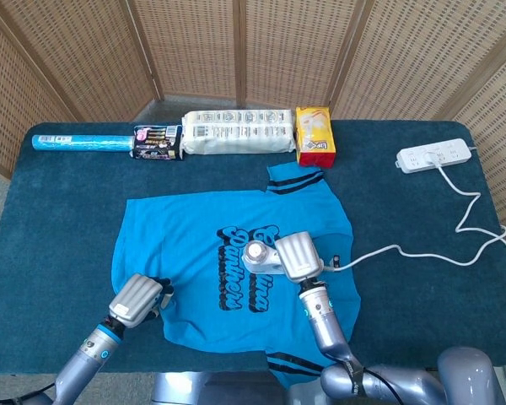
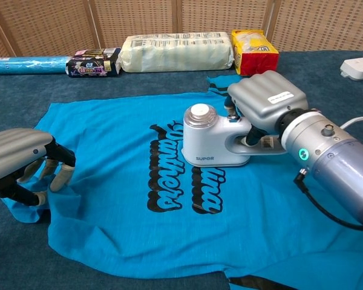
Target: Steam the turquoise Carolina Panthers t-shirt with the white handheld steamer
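The turquoise Carolina Panthers t-shirt [image 1: 194, 245] [image 2: 127, 169] lies flat on the dark blue table, its black lettering in the middle. My right hand [image 1: 298, 256] [image 2: 265, 101] grips the handle of the white handheld steamer [image 1: 258, 256] [image 2: 209, 138], which sits on the lettering at the shirt's centre. A white cord [image 1: 379, 253] trails from the steamer toward the right. My left hand [image 1: 137, 299] [image 2: 21, 163] presses its curled fingers down on the shirt's lower left edge, where the fabric bunches slightly.
Along the back edge lie a blue roll [image 1: 80, 143], a dark snack packet [image 1: 157, 142], a long white package [image 1: 236, 132] and a yellow-red box [image 1: 314, 135]. A white power strip [image 1: 434, 156] sits at the back right, its cable looping over the table [image 1: 59, 211].
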You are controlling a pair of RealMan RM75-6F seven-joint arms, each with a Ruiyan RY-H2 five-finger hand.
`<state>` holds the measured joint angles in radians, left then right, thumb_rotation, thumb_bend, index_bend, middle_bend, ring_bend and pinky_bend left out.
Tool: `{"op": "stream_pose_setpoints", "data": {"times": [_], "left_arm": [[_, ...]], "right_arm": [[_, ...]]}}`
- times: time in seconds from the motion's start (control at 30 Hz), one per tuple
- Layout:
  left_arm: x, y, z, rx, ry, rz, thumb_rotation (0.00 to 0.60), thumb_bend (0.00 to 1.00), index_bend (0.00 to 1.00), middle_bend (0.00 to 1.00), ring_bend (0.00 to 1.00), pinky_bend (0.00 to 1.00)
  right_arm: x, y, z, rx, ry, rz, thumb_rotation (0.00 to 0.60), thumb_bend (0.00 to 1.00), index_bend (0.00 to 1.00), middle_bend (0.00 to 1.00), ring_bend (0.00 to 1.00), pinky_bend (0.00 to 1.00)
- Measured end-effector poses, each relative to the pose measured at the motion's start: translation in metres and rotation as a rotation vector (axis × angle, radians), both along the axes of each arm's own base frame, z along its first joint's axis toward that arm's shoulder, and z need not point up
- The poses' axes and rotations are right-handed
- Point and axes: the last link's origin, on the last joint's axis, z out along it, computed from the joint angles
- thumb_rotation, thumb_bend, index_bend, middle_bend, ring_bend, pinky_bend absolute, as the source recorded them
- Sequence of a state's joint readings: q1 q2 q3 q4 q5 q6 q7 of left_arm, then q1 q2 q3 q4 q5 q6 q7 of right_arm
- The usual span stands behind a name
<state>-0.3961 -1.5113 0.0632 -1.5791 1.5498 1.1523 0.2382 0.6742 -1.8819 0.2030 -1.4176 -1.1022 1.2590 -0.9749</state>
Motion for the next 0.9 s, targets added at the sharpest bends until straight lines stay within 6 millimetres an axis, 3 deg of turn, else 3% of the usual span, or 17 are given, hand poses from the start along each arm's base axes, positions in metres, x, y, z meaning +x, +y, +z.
{"op": "stream_pose_setpoints", "data": {"times": [0.53,0.9], "left_arm": [[0.000,-0.001,0.002,0.005,0.006,-0.004,0.600,0.41,0.72,0.69,0.65,0.72],[0.000,-0.001,0.001,0.004,0.000,-0.002,0.600,0.41,0.72,0.69,0.65,0.72]], "right_arm": [[-0.029,0.004,0.013,-0.012,0.024,-0.051,0.600,0.36,0.72,0.77,0.83,0.74],[-0.015,0.003,0.009,0.002,0.028,-0.021,0.600,0.36,0.72,0.77,0.83,0.74]]}}
